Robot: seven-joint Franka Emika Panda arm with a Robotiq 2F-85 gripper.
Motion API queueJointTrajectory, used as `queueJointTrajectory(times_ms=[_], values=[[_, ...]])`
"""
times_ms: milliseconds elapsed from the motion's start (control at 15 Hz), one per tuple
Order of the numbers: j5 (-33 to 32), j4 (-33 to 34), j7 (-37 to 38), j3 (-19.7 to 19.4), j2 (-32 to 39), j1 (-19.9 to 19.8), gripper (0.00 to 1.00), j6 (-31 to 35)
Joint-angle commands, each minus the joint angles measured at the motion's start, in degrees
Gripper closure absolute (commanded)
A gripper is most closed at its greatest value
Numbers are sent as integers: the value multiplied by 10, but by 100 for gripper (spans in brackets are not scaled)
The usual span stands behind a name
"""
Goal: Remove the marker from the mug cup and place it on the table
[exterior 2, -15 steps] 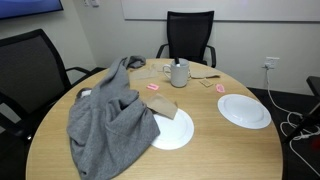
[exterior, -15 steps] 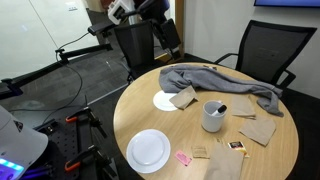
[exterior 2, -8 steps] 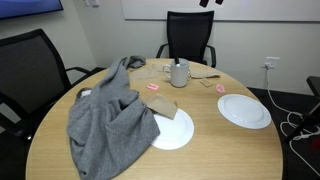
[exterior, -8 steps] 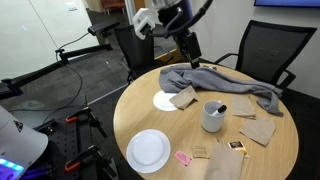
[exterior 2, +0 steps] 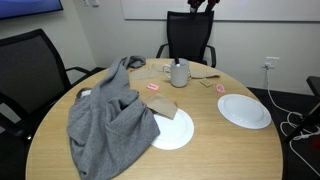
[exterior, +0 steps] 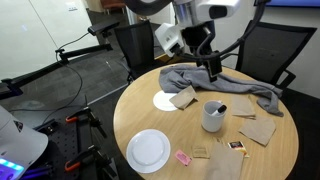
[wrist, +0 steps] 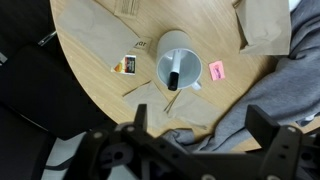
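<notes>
The light grey-white mug [exterior: 212,117] stands on the round tan table [exterior: 140,118], on the side near the brown papers. It also shows in the other exterior view [exterior 2: 179,73] and in the wrist view [wrist: 178,67]. The marker [wrist: 173,74] stands inside the mug; its dark tip shows at the rim [exterior: 221,108]. My gripper [exterior: 213,71] hangs in the air, up and off to one side of the mug. In the wrist view the gripper [wrist: 200,125] is open and empty, with its fingers [wrist: 140,118] wide apart.
A grey cloth [exterior: 228,83] lies across the table beside the mug. Two white plates [exterior: 148,150] [exterior: 165,100] lie flat. Brown paper napkins [wrist: 265,25], a pink tag [wrist: 216,69] and a small card [wrist: 125,66] lie round the mug. Black office chairs [exterior: 262,50] stand at the table.
The arm has swung in from behind the table and come down. The gripper now hangs over the table, closer to the mug. The mug and marker have not moved.
</notes>
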Motion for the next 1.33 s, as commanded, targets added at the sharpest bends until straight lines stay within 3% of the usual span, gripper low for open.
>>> queueJointTrajectory(times_ms=[0, 733, 1267], values=[[21, 47, -31, 7, 53, -19, 0, 12], [11, 82, 3, 8, 163, -20, 0, 91], [6, 150, 55, -5, 225, 6, 0, 67]])
